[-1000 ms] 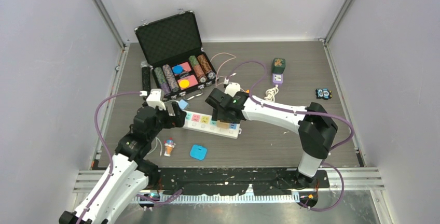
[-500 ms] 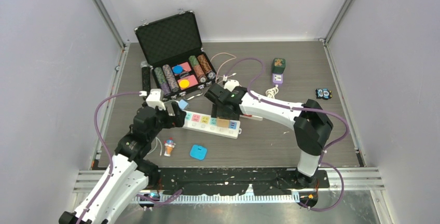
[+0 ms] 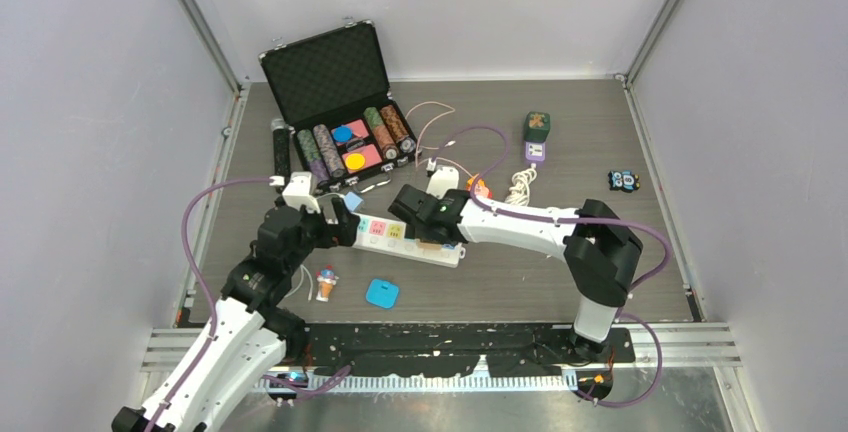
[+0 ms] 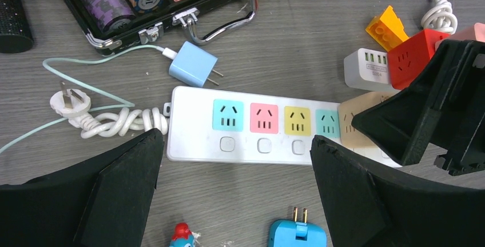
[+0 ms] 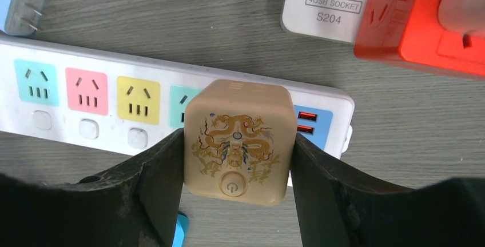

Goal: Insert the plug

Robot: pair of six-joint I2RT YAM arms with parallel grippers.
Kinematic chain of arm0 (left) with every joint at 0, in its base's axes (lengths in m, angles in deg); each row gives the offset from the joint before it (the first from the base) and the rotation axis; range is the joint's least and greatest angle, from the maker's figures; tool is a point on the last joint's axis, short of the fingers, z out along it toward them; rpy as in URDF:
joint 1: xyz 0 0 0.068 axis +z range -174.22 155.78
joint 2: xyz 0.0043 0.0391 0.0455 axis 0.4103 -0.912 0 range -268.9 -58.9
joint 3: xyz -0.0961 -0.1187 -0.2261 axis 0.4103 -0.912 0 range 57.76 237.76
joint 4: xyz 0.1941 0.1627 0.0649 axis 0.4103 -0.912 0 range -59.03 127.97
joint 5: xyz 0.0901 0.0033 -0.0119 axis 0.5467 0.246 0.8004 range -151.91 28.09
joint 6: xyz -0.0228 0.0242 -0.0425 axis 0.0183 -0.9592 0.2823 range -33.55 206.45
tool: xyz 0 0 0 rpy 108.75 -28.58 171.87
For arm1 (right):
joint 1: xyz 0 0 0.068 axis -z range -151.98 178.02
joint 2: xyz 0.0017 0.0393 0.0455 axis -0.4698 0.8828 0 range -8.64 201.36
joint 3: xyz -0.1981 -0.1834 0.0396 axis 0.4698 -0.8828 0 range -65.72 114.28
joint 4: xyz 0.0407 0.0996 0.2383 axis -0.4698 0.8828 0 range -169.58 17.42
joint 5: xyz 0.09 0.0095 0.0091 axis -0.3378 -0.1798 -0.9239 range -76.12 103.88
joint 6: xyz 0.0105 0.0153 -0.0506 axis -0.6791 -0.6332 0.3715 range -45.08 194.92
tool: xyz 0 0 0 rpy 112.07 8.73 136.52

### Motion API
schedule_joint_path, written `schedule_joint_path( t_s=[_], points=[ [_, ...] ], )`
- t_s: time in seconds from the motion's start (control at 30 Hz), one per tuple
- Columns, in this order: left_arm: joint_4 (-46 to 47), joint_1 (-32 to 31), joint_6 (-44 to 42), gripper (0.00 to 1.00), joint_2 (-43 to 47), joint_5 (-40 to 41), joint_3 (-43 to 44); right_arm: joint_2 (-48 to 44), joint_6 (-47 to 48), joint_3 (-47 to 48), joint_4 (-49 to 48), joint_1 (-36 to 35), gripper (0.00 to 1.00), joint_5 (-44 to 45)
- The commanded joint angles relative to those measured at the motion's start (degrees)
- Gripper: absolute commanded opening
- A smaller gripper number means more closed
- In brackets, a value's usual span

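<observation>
Plug cube (image 5: 234,121), clamped in the right gripper (image 5: 237,161), sits directly over the power strip's (image 5: 86,98) USB end; the left gripper (image 4: 235,144) gapes wide.

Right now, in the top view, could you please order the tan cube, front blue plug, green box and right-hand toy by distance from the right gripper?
1. tan cube, held by the right gripper.
2. front blue plug, toward the bases.
3. green box, back right.
4. right-hand toy, far right.

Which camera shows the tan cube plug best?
Right wrist view: the plug sits centred, held by the right gripper over the power strip. Left wrist shows it partly hidden by the gripper; the top view mostly hides it.
</observation>
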Motion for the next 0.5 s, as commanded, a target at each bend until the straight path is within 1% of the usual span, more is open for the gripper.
schedule_joint_path(
  t_s=[0.0,0.1,0.27,0.4,0.47],
  points=[
    [2.09,-0.33,-0.19,1.0,0.49,1.41,1.47,4.15,-5.72,-5.73,3.9,-1.23,0.05,1.89],
    [2.09,-0.4,-0.1,1.0,0.57,1.53,1.43,4.7,-7.79,-6.25,3.65,-1.25,0.05,2.13],
    [1.56,-0.4,-0.14,1.0,0.74,1.9,1.66,8.99,-8.94,-5.35,4.5,-1.28,0.05,0.06],
    [0.7,-0.4,-0.23,1.0,1.01,2.53,1.96,8.56,-9.98,-4.59,6.07,-1.14,0.05,0.38],
    [0.3,-0.4,-0.32,1.0,1.07,2.92,2.22,7.23,-9.42,-2.55,6.84,-1.17,0.16,1.74]
  ],
)
